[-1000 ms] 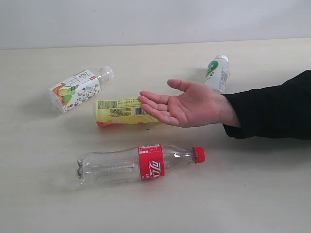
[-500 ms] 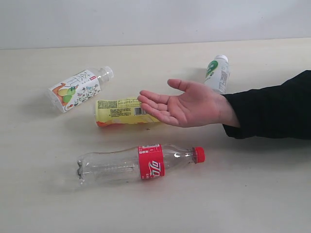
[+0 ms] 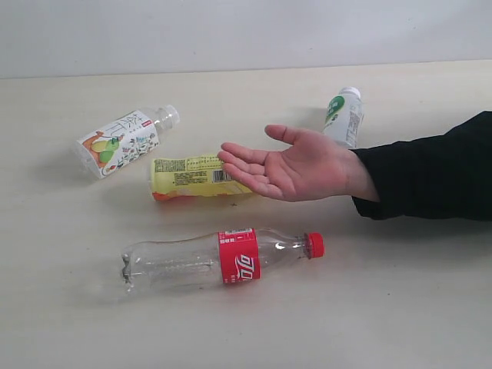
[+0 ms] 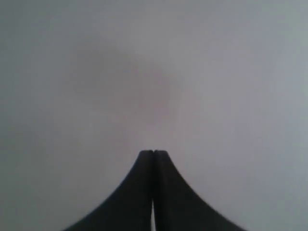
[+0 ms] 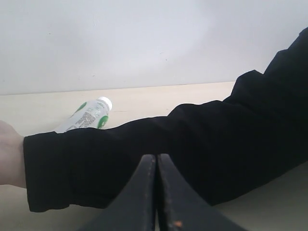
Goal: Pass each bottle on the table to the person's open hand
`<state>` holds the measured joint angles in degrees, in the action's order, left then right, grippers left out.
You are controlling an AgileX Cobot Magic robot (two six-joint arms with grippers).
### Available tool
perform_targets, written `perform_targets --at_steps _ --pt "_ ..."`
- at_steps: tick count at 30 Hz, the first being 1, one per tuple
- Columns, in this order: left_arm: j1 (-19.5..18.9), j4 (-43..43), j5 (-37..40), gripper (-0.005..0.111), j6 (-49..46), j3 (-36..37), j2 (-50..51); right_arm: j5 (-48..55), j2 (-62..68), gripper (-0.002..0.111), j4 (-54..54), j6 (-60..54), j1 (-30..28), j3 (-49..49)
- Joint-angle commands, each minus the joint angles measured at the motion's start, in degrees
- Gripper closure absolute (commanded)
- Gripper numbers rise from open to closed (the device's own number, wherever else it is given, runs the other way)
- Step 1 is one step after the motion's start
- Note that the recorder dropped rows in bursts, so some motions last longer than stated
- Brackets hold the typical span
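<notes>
We judge the task not yet begun: all four bottles lie on the table (image 3: 400, 307), the palm is bare, and neither arm shows in the exterior view.

The black sleeve (image 3: 430, 165) comes in from the right of that view, and the person's open hand (image 3: 300, 165) sits palm up near the middle of the table, fingers pointing left.

The clear bottle (image 3: 223, 260) is the longest and lies on its side nearest the camera, apart from the hand. Its long axis runs almost left to right, with the red cap to the right and the base to the left.

The yellow-labelled bottle (image 3: 192, 175) lies on its side just behind the fingertips, also left to right. The fingers hide its right end.

The fruit-label bottle (image 3: 123, 142) lies on a diagonal at far left, neck toward the far right.

The white-green bottle (image 3: 344, 115) lies behind the wrist with its cap pointing to the far edge and its base hidden.

The left gripper (image 4: 153, 154) has its jaws pressed together on nothing, facing a blank grey surface. The right gripper (image 5: 157, 156) is likewise pressed together and empty, aimed at the sleeve.
</notes>
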<state>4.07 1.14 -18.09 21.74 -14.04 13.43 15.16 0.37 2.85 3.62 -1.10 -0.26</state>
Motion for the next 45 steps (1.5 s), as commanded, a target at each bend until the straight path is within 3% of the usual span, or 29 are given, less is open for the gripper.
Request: perform_targets --at_steps 1,4,9,14,16,17,22,24,27,31,34,36,45 --pt "-0.13 -5.83 13.82 0.107 -9.37 -8.43 17.14 -0.54 -0.37 0.108 0.10 0.09 -0.27 0.26" --pt "-0.13 -5.45 22.57 0.107 -10.18 -15.76 30.42 -0.34 -0.37 0.108 0.10 0.09 -0.27 0.26" --pt "2.43 -4.86 50.73 0.107 -20.62 -31.81 51.86 -0.34 -0.37 0.108 0.10 0.09 -0.27 0.26" --pt "12.91 -5.88 72.72 0.107 -38.87 -43.59 65.15 -0.34 -0.37 0.108 0.10 0.09 -0.27 0.26" --pt "18.27 -5.93 75.73 0.107 -40.41 -45.28 68.02 -0.34 -0.37 0.108 0.10 0.09 -0.27 0.26" --pt "21.74 -5.93 75.84 0.107 -41.74 -46.01 69.31 -0.34 -0.37 0.108 0.10 0.09 -0.27 0.26" --pt "31.69 -5.83 74.27 0.106 -50.64 -47.90 74.65 -0.34 -0.37 0.108 0.10 0.09 -0.27 0.26" --pt "34.30 -5.83 73.52 0.099 -53.29 -48.15 76.24 -0.34 -0.37 0.108 0.10 0.09 -0.27 0.26" --pt "37.39 -5.83 71.44 0.079 -56.53 -48.15 78.19 -0.34 -0.37 0.108 0.10 0.09 -0.27 0.26" --pt "39.51 -5.83 69.12 0.041 -57.68 -48.15 80.30 -0.34 -0.37 0.108 0.10 0.09 -0.27 0.26" --pt "39.86 -6.33 67.16 0.023 -57.68 -48.15 81.29 -0.34 -0.37 0.108 0.10 0.09 -0.27 0.26" --pt "39.86 -6.48 66.62 0.019 -58.05 -48.15 82.09 -0.34 -0.37 0.108 0.10 0.09 -0.27 0.26" --pt "39.86 -7.51 64.05 0.019 -59.19 -48.15 87.16 -0.34 -0.37 0.108 0.10 0.09 -0.27 0.26"
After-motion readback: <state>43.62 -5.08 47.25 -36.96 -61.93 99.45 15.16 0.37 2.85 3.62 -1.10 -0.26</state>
